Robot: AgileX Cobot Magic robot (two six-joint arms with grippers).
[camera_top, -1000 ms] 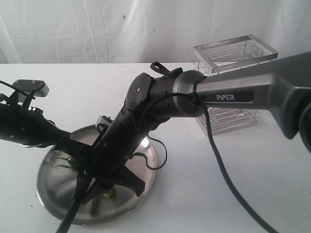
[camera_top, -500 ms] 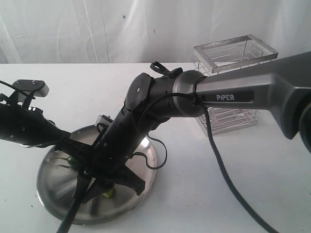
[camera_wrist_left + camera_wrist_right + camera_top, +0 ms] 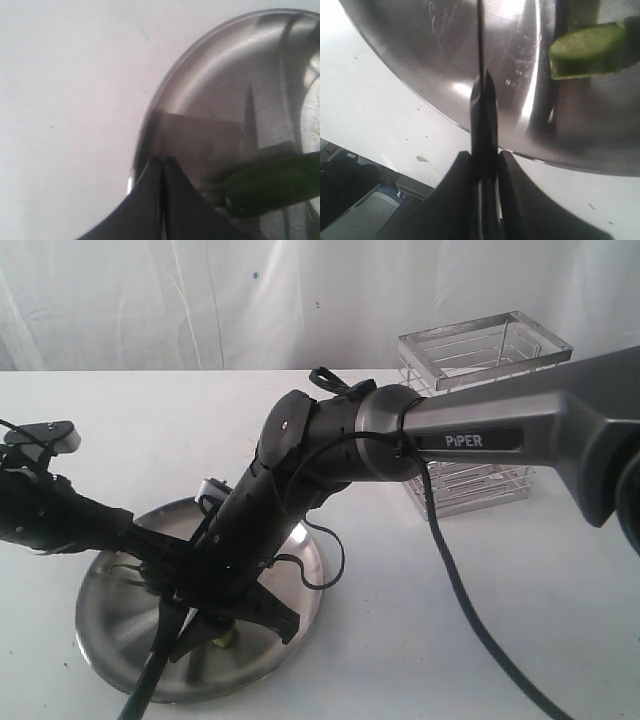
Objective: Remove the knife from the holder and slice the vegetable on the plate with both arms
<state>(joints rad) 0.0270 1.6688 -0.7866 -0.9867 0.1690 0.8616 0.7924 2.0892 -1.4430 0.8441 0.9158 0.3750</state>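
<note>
Two grippers low over the plate (image 3: 100,635), knife in the right one.
Right gripper (image 3: 484,157) is clamped on the handle of the black knife (image 3: 483,100), thin blade running out ahead of its fingers over the plate; a cut piece of the vegetable (image 3: 587,50) lies just to one side of the blade. Left gripper (image 3: 162,161) is closed on nothing, tips pressed together, green vegetable just beside them. Holder (image 3: 480,350) stands well apart from both grippers.

Lighting: bright, diffuse; white surface (image 3: 560,580) overexposed. Glare streaks on plate (image 3: 435,55). Wrist views soft; close gripper (image 3: 163,162) out of focus.
</note>
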